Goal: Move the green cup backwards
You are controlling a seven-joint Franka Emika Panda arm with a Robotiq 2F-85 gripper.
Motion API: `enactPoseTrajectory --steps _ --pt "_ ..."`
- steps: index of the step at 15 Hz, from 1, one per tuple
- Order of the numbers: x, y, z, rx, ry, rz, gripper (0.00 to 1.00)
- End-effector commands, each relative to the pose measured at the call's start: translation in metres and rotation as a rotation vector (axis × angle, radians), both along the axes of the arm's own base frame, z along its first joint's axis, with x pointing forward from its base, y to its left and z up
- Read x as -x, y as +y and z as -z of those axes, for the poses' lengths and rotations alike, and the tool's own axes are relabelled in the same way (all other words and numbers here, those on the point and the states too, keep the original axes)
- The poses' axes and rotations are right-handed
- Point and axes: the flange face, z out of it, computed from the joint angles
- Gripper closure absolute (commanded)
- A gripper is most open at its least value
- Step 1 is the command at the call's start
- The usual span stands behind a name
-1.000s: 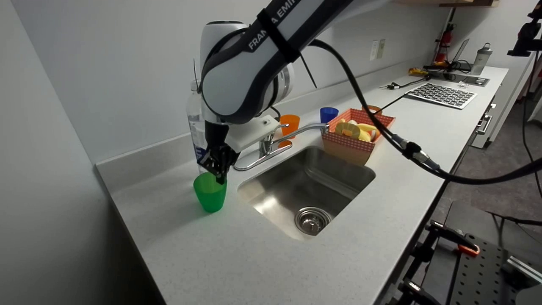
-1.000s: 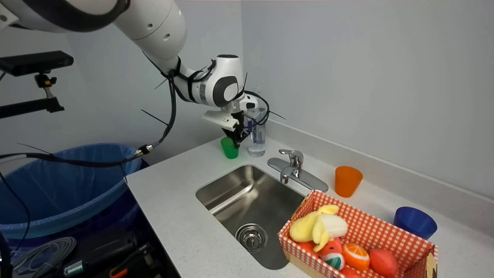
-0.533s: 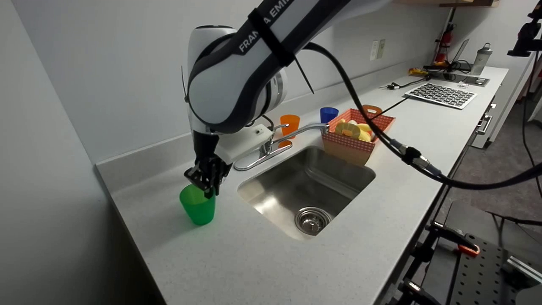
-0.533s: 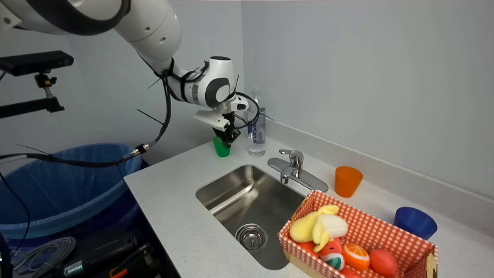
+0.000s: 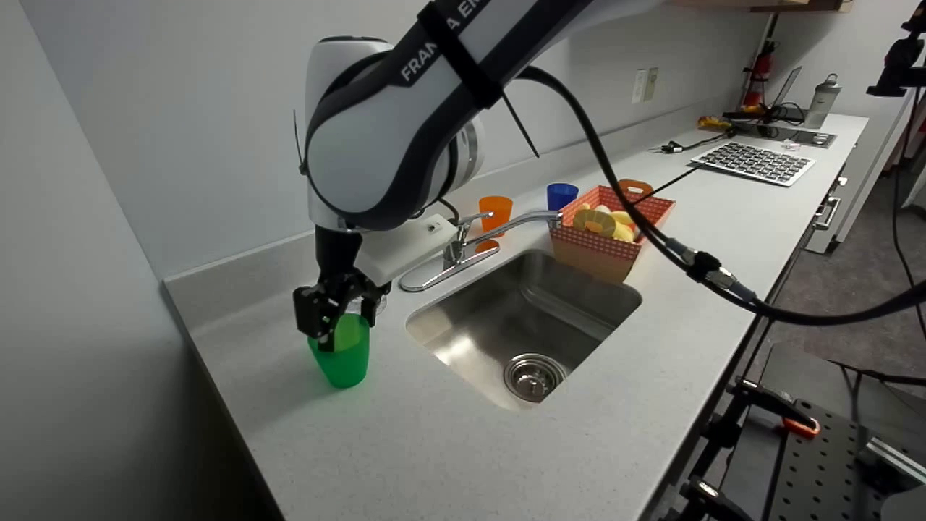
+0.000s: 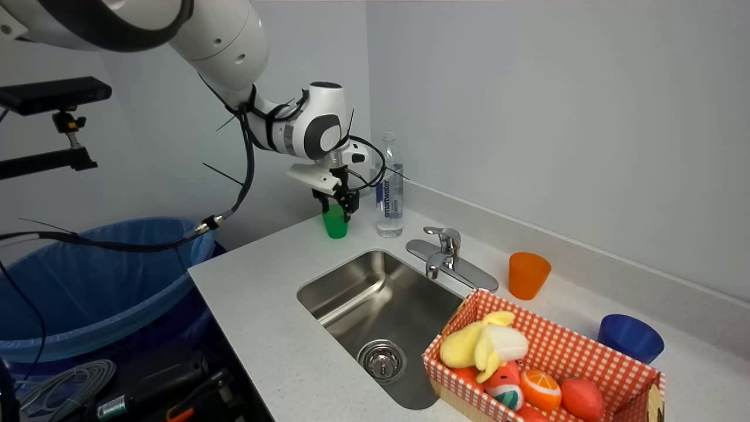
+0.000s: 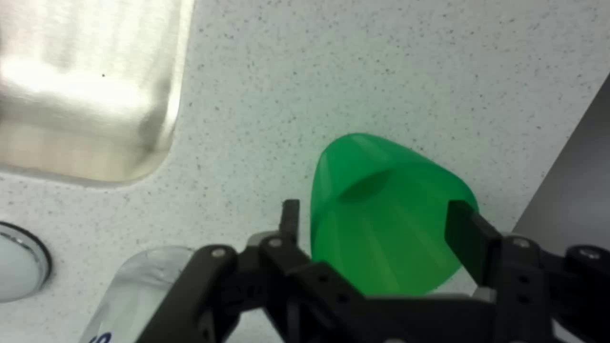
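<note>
Countertop (image 5: 434, 456): load-bearing surface. Franka Panda arm (image 5: 376, 159): bent downward, presumably for top-down access. Sink (image 6: 404, 319): inset. Smartwater bottle (image 6: 389, 202): upright, likely limiting side room. Robotiq gripper (image 7: 374, 214): jaws spread over green tumbler (image 5: 347, 360), clenching nothing; one just beside rim, other overlapping it, contact unclear. Tumbler: upright between sink and countertop end, self-supporting; jaw spread probably serves gripping or withdrawal.

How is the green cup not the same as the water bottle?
The water bottle is taller than the green cup.
The green cup is green all over, but the water bottle is clear with writing on it.
The green cup is wide at its top, while the water bottle gets skinny there.
The end effector is open at the green cup, not at the water bottle.
Both stand on the counter.
</note>
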Motion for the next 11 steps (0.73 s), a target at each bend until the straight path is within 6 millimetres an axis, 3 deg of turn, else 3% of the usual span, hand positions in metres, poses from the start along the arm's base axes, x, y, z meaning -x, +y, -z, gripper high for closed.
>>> enactPoseTrajectory --steps 1,8,9,11 --pt "0.008 0.009 -0.035 -0.027 -0.045 -0.023 0.0" --pt "0.018 0.02 -0.083 -0.044 -0.096 -0.044 0.0" --pt "0.007 0.021 -0.07 -0.036 -0.095 -0.042 0.0" --pt "0.009 0.021 -0.078 -0.038 -0.105 -0.044 0.0"
